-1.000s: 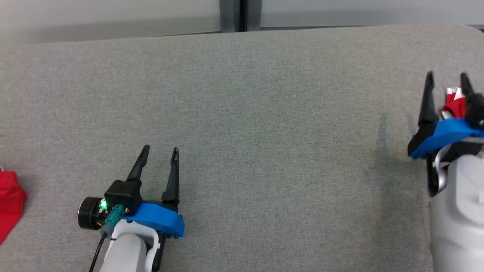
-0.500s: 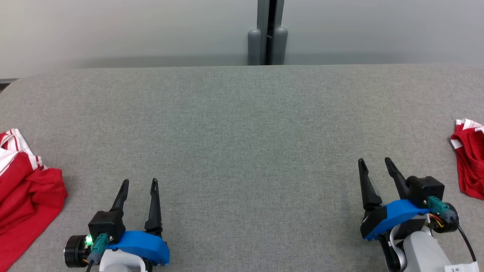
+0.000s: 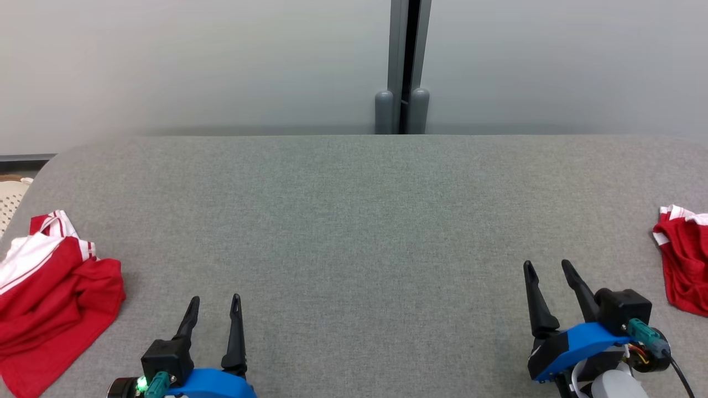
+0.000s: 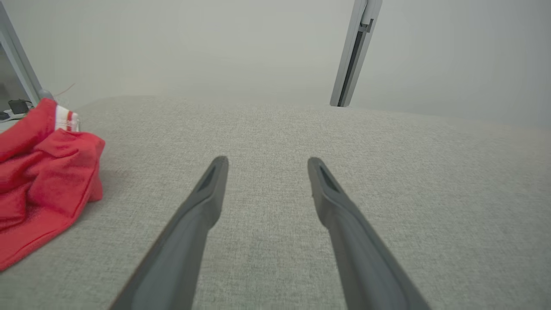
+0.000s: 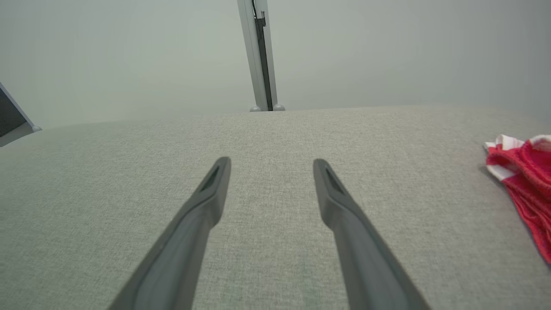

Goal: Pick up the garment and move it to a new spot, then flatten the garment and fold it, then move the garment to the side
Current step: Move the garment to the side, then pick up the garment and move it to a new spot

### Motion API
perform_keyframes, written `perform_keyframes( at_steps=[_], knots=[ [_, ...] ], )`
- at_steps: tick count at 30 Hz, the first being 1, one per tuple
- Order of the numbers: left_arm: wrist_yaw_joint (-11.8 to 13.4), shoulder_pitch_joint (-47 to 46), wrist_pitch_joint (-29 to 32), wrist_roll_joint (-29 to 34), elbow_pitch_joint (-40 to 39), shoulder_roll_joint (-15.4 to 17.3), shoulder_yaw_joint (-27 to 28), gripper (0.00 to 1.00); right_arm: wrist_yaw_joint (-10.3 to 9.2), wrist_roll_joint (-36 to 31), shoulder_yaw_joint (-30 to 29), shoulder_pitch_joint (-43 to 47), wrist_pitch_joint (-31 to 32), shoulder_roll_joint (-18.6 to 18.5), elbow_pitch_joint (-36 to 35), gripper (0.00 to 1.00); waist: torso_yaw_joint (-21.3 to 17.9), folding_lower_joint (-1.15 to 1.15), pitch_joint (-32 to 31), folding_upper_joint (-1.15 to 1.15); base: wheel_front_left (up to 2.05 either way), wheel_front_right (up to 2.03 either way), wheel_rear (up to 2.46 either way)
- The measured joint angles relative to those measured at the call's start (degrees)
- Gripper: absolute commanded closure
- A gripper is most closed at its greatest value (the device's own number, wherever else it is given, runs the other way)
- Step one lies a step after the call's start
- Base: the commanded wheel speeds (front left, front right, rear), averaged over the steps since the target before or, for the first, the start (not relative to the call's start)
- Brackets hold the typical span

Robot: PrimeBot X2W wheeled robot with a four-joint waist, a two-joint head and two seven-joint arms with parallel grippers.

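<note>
The left end effector (image 3: 214, 300) and right end effector (image 3: 546, 265) are hanging open and empty. The red garment (image 3: 55, 298) is lying crumpled; every step is probably waiting.

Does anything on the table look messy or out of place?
Yes: on the table, the left red garment lies crumpled at the left end and the right red garment sits folded at the right edge. The left one is not flat or folded.
</note>
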Motion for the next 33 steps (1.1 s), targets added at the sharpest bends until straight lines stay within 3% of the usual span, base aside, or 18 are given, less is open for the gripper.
perform_keyframes(
  at_steps=[18, 33],
  knots=[
    [0.2, 2.3, 0.0, 0.8, -0.3, 0.0, 0.4, 0.00, 0.00, 0.1, 2.6, 4.0, 0.0, 0.0, -0.9, 0.00, 3.1, 0.00, -1.7, 0.00, 0.00, 0.00, 0.00],
    [1.7, 0.8, 0.0, -2.5, 0.5, 0.0, 3.4, 0.00, 0.00, -0.2, 5.3, 2.7, 0.0, 0.0, 0.2, 0.00, 17.9, 0.01, 1.2, 0.00, 0.00, 0.00, 0.00]
  ],
)
